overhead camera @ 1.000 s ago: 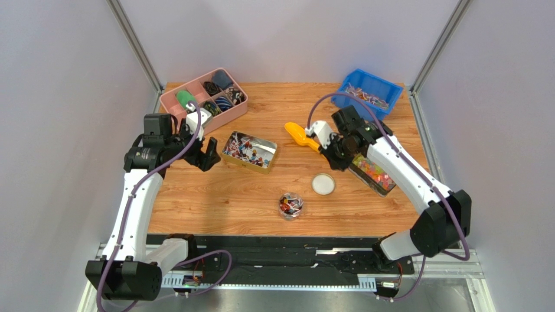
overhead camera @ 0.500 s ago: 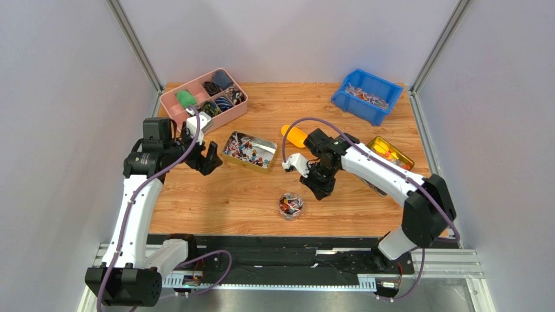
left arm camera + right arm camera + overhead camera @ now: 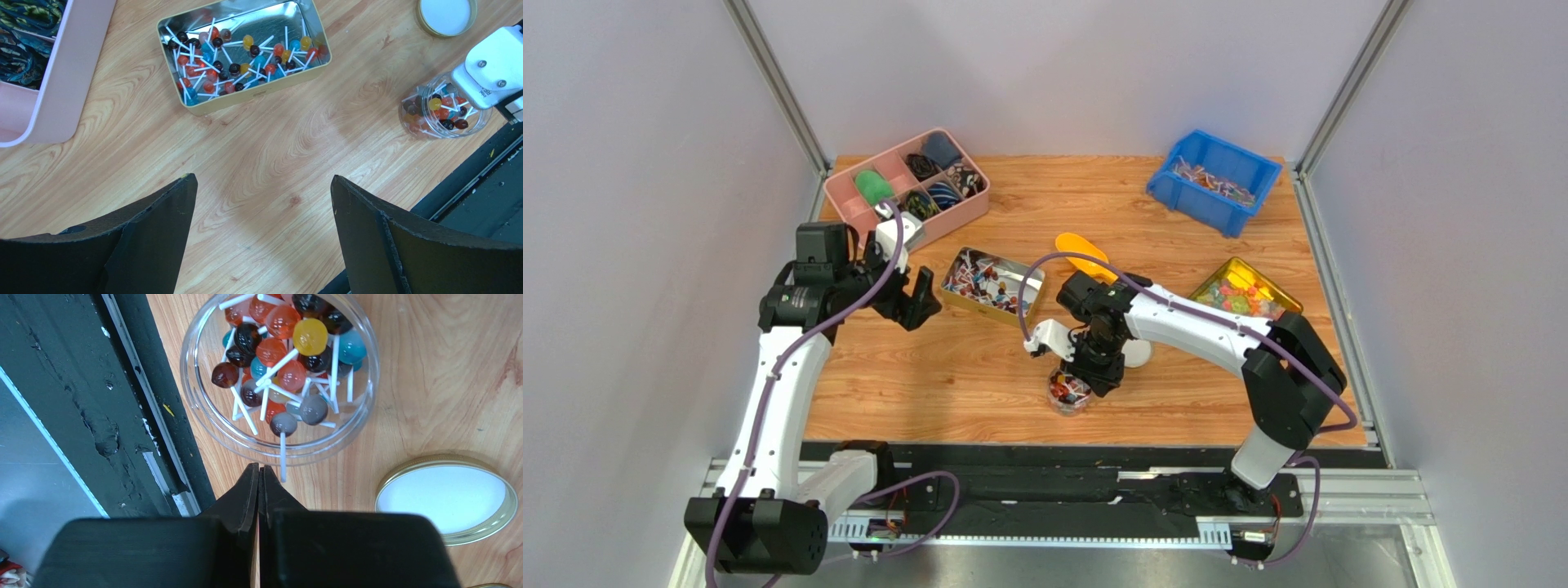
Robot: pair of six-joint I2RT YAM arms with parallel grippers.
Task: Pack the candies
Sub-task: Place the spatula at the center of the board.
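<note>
No readable text, labels, brands or numbers on any object in any view.

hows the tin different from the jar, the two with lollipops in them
The metal tin is rectangular, shallow and opaque; the glass jar is round and clear. The tin sits farther back on the table; the jar sits near the front edge, below the shut right gripper. Both are open-topped and hold lollipops.
</note>
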